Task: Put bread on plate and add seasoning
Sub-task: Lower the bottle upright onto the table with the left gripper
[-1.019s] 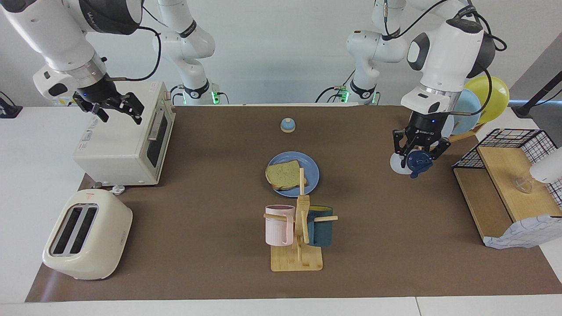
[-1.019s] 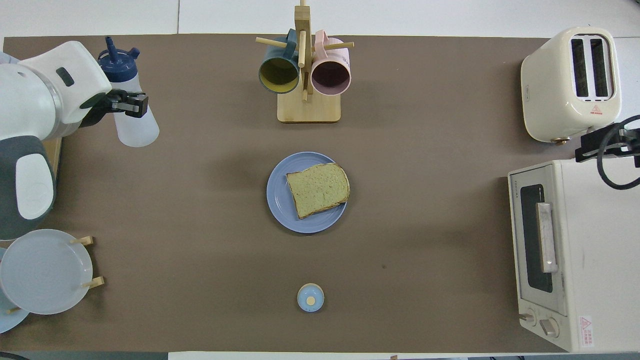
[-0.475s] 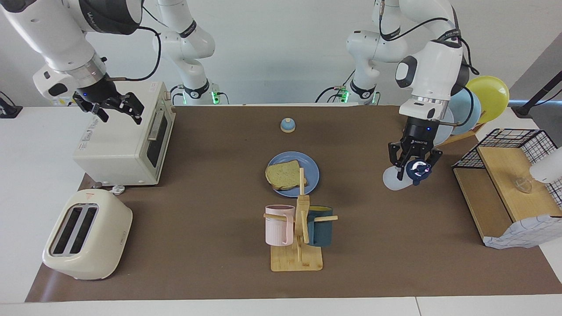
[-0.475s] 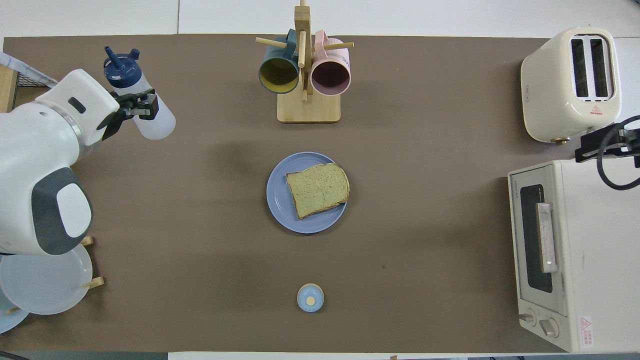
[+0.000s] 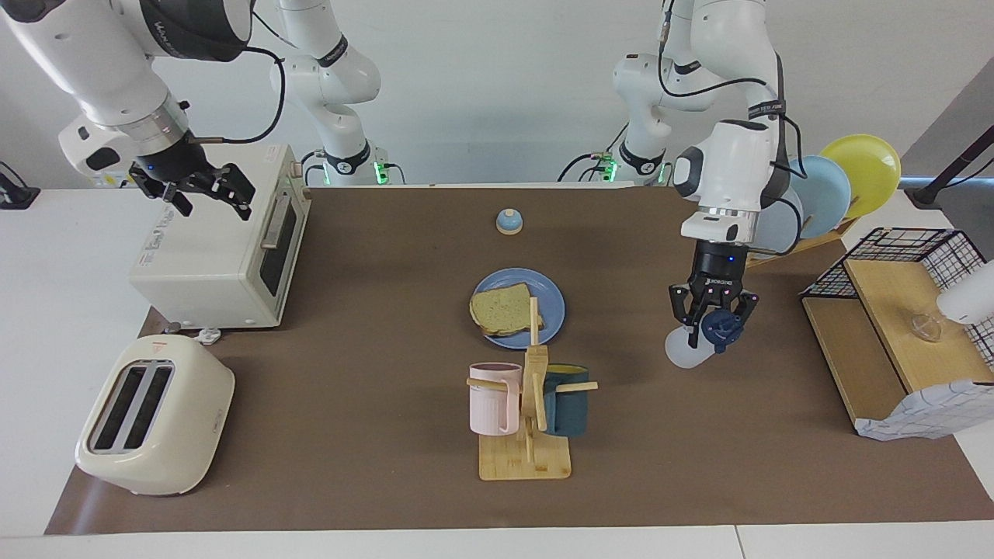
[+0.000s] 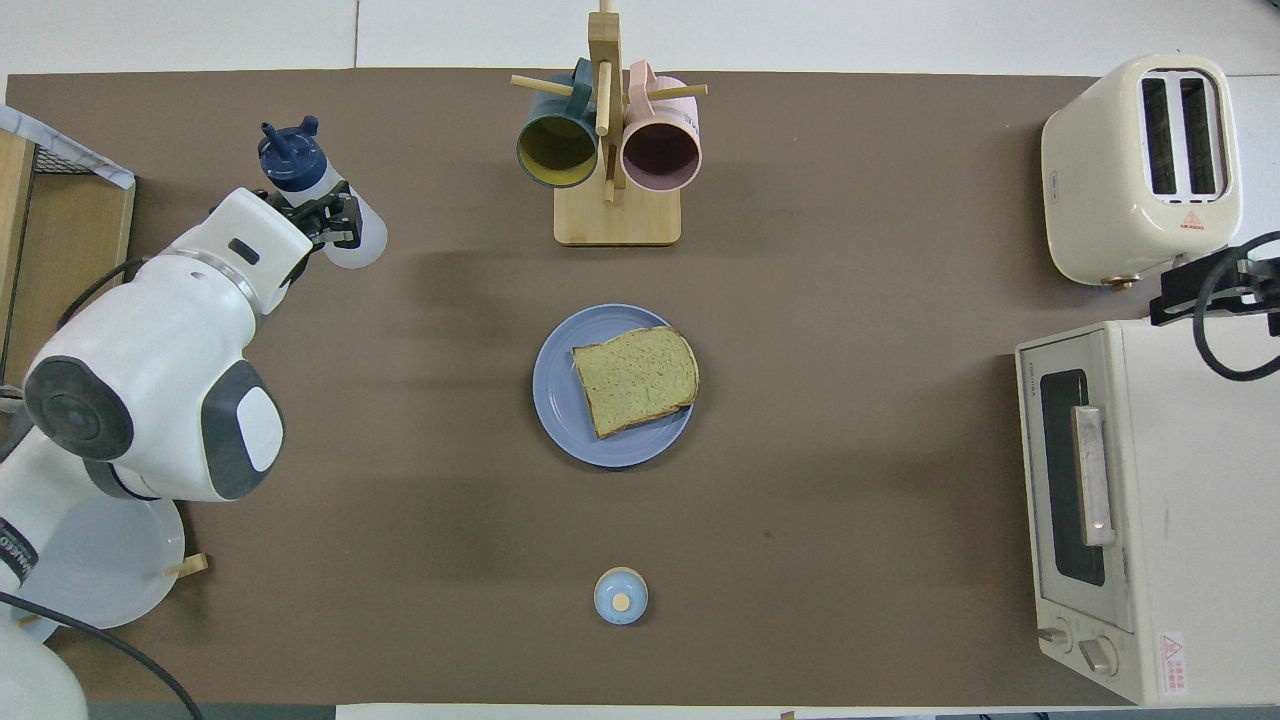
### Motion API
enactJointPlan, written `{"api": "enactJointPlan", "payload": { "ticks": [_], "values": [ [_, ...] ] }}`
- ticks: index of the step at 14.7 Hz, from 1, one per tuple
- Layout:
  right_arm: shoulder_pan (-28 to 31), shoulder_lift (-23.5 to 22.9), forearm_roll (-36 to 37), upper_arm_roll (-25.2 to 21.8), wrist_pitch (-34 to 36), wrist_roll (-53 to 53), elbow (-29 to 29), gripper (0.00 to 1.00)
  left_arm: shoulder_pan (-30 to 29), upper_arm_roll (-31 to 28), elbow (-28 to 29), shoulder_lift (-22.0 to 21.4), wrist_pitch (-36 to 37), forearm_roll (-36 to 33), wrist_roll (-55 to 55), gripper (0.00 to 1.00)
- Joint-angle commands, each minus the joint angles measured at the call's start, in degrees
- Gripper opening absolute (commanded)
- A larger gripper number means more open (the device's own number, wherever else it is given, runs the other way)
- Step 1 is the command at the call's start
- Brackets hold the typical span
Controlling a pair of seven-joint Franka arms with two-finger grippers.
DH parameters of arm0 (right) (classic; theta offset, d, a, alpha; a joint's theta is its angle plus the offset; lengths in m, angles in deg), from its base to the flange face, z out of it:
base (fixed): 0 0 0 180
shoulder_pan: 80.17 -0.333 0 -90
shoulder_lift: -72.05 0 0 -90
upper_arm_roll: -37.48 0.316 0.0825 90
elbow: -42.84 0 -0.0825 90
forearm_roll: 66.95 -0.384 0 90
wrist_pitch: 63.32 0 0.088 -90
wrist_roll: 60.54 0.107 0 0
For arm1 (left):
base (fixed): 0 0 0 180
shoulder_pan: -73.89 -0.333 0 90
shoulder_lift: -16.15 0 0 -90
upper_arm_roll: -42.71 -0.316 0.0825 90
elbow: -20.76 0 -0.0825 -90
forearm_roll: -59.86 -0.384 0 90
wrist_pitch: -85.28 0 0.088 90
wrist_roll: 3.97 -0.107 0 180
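Carrying the seasoning bottle point(image 5: 695, 341) clear of the bench point(image 5: 373, 326), the left hand point(image 5: 713, 320) has swung away from the upright plates point(image 5: 835, 190) at its end and now hangs over open mat, its fingers clamped around the bottle's neck just under the dark blue cap. The bottle lies tilted in the grip, the pale body pointing toward the middle of the bench. Ahead of the hand, toward the centre, the bread point(image 5: 505, 309) already lies on the blue plate point(image 5: 543, 291), so the first half of the job looks done and the seasoning is what remains. Over the last second the hand has mostly come down, barely closing the gap to the plate. Beside its likely path stands a wooden mug tree point(image 5: 530, 388) with a pink and a teal mug, the one obstacle close to the plate. A small bell point(image 5: 509, 221) sits well off. The right hand point(image 5: 203, 189) waits, fingers spread and empty, above the toaster oven point(image 5: 225, 248), with a toaster point(image 5: 151, 415) near that end.
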State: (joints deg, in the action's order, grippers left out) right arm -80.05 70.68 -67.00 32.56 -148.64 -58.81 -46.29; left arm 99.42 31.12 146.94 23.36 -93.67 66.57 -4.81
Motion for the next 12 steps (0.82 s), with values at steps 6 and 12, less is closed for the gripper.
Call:
{"api": "enactJointPlan", "payload": {
  "ticks": [6,12],
  "values": [
    [0.3,1.2,-1.1,0.1,0.1,-0.9,-1.1,1.0,1.4,-0.4,2.4,9.7,-20.5,1.1,2.6,0.0],
    [0.2,1.1,-1.1,0.2,0.1,-1.0,-1.1,1.0,1.8,-0.5,2.6,11.9,-22.0,1.0,2.0,0.0]
  ]
}}
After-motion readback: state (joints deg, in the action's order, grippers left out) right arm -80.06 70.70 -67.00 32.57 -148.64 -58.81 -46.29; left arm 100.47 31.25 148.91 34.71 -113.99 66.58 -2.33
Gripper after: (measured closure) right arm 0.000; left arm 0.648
